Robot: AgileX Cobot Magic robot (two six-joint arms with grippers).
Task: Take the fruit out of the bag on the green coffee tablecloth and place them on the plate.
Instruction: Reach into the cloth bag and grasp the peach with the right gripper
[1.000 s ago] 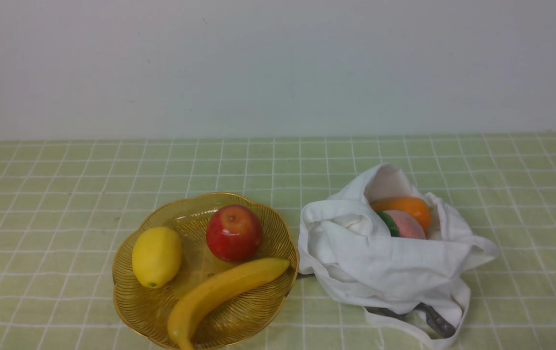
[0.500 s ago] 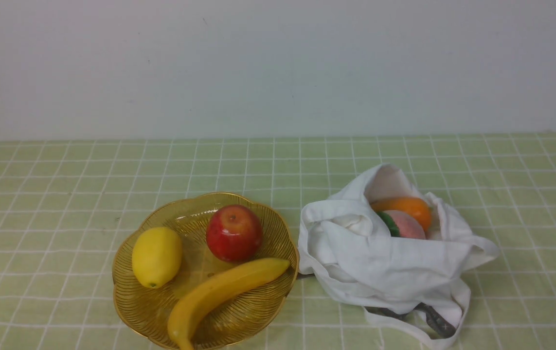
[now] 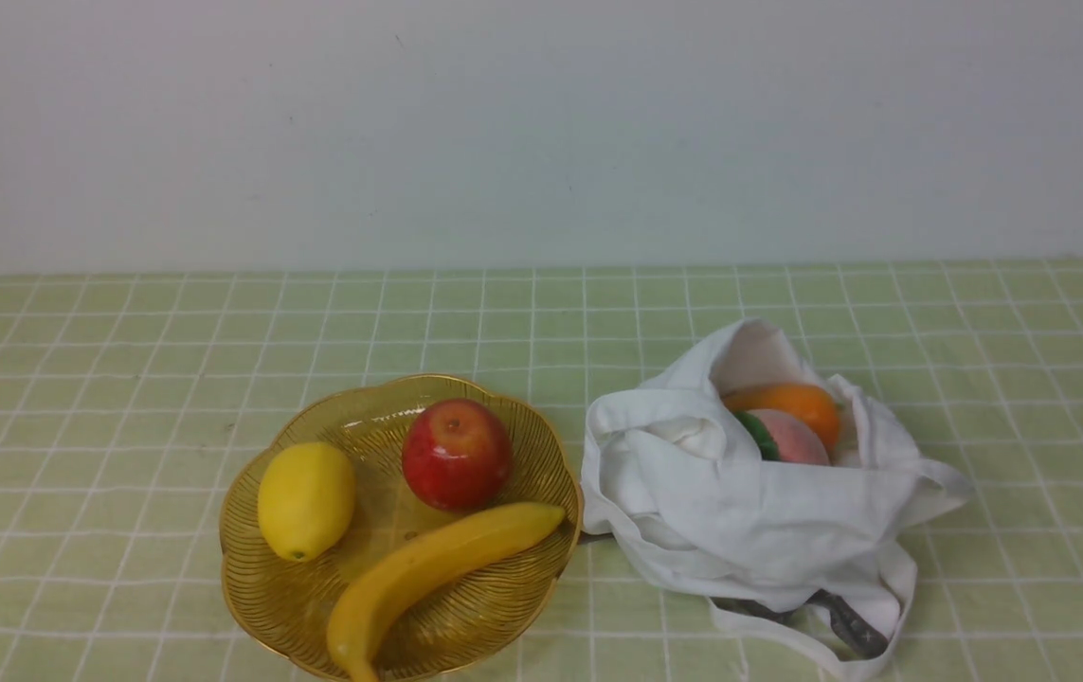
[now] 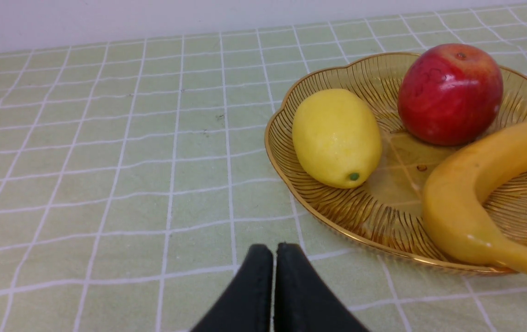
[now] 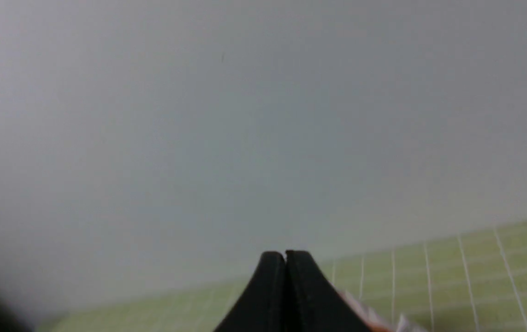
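White bag (image 3: 749, 511) slumped open, peach (image 3: 792, 438) and orange fruit (image 3: 792, 400) exposed in its mouth; plate (image 3: 247, 578) just beside, likely for short transfer. Both empty, pressed together: left tool (image 4: 274, 251), right tool (image 5: 285, 256).

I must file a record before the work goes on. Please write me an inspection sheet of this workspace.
Surface: green coffee tablecloth, white grid, mostly flat.
Job's things: bag open, close beside the plate; peach and orange fruit inside the bag.
Clutter: apple, lemon and banana on the plate.
Grippers: left gripper shut, empty, near the plate; right gripper shut, empty.
Cables: nothing seen.
Surroundings: plain pale wall behind.
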